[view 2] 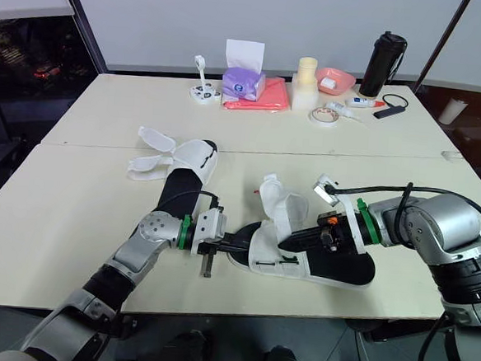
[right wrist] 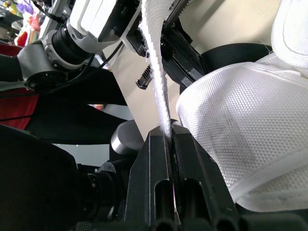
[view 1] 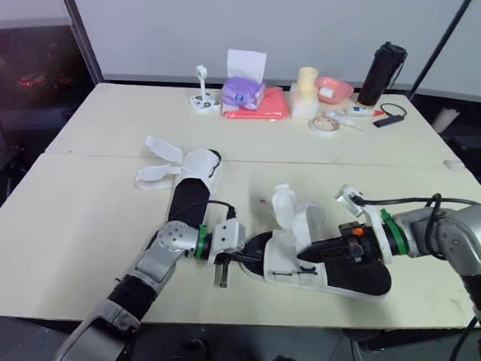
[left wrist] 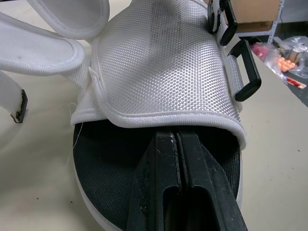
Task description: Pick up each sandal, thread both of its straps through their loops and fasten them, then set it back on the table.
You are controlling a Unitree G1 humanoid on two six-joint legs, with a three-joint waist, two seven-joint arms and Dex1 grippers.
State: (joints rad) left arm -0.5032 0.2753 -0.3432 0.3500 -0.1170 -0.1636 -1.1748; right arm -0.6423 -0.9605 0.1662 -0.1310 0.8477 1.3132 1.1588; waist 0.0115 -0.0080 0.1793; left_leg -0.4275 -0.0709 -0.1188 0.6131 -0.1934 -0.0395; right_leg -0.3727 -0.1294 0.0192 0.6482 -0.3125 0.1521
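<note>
A sandal [view 1: 337, 276] with a black sole and white mesh upper lies near the table's front edge, its straps loose. My left gripper [left wrist: 177, 137] is shut, its tips resting on the black insole at the toe, tucked just under the edge of the mesh upper [left wrist: 163, 67]. Two black loops [left wrist: 245, 72] sit on the upper's side. My right gripper [right wrist: 167, 131] reaches in from the heel end and is shut on a white strap [right wrist: 155, 72] that rises from its fingers. The second sandal [view 1: 193, 175] lies further back on the left, straps spread open.
Along the table's far edge stand a purple tissue box [view 1: 243, 90], an orange cloth [view 1: 266, 108], a pink bowl [view 1: 333, 89], a tape roll [view 1: 324, 124] and a black bottle [view 1: 382, 73]. The front table edge [view 1: 297, 317] runs close below the near sandal.
</note>
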